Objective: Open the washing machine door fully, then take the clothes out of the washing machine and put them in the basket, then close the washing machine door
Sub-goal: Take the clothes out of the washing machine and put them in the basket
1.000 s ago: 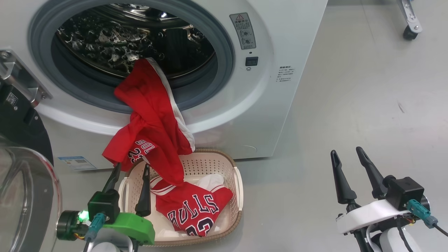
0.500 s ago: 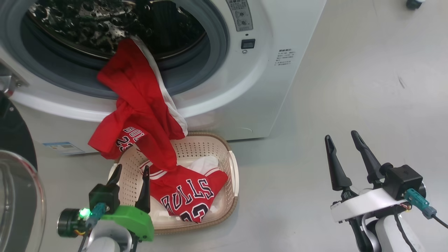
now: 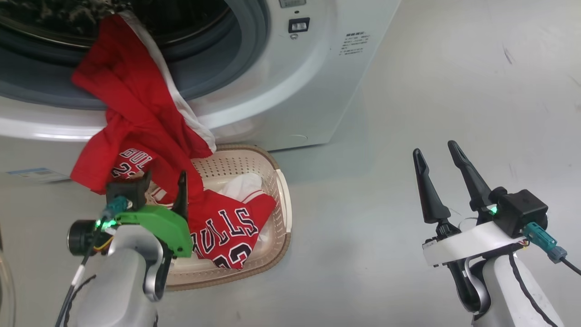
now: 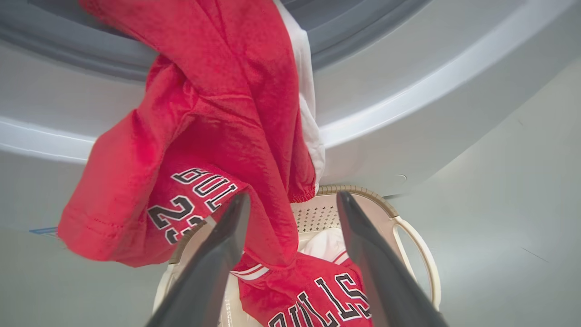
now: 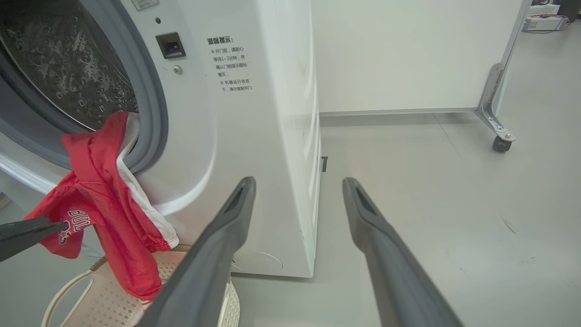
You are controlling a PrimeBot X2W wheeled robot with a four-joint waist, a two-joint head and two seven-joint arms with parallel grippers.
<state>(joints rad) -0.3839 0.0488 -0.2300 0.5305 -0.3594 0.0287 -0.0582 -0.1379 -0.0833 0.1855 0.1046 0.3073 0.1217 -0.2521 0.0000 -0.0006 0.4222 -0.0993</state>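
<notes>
Machine: big white front-loading washing machine (image 3: 281,91) takes the upper left of the head view. Its perforated steel drum (image 5: 68,68) is exposed, ringed by a grey rubber seal (image 3: 240,45).
Shorts: red shorts with a white side stripe and "BULLS 23" print (image 3: 131,104) are draped out of the drum over the seal. They hang down the front panel, and the lower end reaches into the basket.
Jersey: red "BULLS 23" jersey (image 3: 227,227) lies inside the basket with the lettering up and a white fold at its upper edge.
Basket: cream perforated plastic basket with a brown woven rim (image 3: 283,213) sits on the floor at the machine's foot, lower centre-left of the head view.
Left gripper: left gripper (image 4: 293,195) is at lower left, over the basket's left side, fingers spread and released. In the left wrist view the shorts' lower end hangs between them; I cannot tell if it touches.
Right gripper: right gripper (image 3: 434,147) is at lower right, fingers spread and holding nothing. It is over the bare grey floor (image 3: 408,91), well apart from the basket.
</notes>
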